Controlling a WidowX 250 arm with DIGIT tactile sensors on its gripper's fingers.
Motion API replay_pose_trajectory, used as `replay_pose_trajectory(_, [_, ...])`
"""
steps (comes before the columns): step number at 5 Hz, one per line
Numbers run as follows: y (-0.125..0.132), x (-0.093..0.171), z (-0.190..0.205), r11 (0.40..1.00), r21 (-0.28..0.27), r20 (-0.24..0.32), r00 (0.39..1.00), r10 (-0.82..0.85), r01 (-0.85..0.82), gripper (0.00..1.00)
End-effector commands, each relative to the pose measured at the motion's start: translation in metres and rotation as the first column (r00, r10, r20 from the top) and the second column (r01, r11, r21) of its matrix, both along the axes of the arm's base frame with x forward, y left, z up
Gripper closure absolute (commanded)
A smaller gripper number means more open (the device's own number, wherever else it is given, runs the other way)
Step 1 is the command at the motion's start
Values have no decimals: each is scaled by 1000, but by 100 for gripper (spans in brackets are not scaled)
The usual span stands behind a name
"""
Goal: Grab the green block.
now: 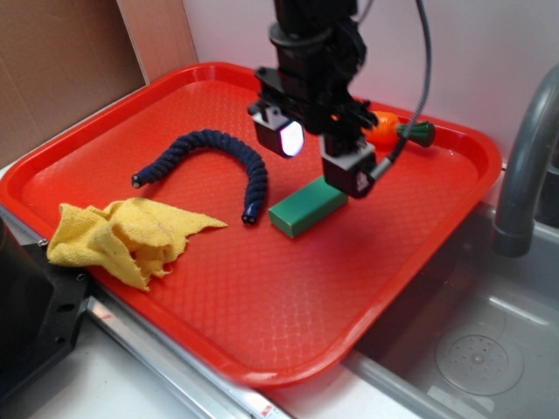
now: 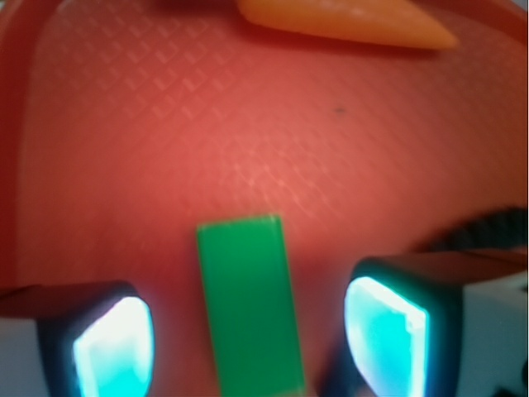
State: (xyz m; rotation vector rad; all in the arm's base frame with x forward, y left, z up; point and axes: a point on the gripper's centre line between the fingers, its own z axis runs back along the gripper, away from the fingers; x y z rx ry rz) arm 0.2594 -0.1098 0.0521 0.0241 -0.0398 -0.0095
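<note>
The green block (image 1: 306,208) lies flat on the red tray (image 1: 175,96), near its middle. In the wrist view the green block (image 2: 248,306) lies lengthwise between my two fingers, with a gap on each side. My gripper (image 1: 319,157) hovers just above the block's far end, open and empty; in the wrist view my gripper (image 2: 248,351) straddles the block, its lit pads (image 2: 111,347) not touching it.
An orange toy carrot (image 1: 386,129) with a dark green stem lies behind the gripper, at the top of the wrist view (image 2: 347,21). A dark blue curved rope (image 1: 218,157) and a yellow cloth (image 1: 122,236) lie left. A sink (image 1: 472,349) and faucet (image 1: 524,166) are right.
</note>
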Motion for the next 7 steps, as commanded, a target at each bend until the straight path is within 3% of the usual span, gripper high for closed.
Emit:
replay_pose_trajectory(1, [0,6,-22,1000,-10,0,1000,-24,24,0])
replay_pose_trajectory(2, [5,7,-33,999,-21,-23,999,-24,24,0])
replay_pose_trajectory(3, [7,7,-32,1000,-19,-20,1000,-1,0,100])
replay_pose_trajectory(5, [12,15,-23,998,-44,-47,998,-43,41,100])
replay_pose_trajectory(6, [32,21,15,1000,19,-77,997,-7,8,100])
replay_pose_trajectory(7, [62,17,66,997,40,-76,995,66,-63,100])
